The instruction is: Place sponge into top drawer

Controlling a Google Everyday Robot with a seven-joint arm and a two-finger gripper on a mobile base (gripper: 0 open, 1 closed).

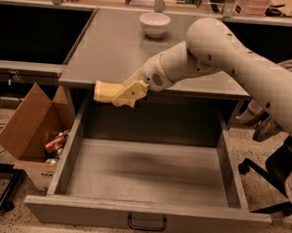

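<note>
The pale yellow sponge is held in my gripper, which is shut on it. The gripper hangs in the air just past the counter's front edge, above the back left part of the top drawer. The drawer is pulled fully open, grey inside, with a small black handle on its front panel. Nothing lies in it. My cream arm reaches in from the right over the counter.
A white bowl stands at the back of the grey counter. An open cardboard box with cans sits on the floor left of the drawer. A black office chair is at the right.
</note>
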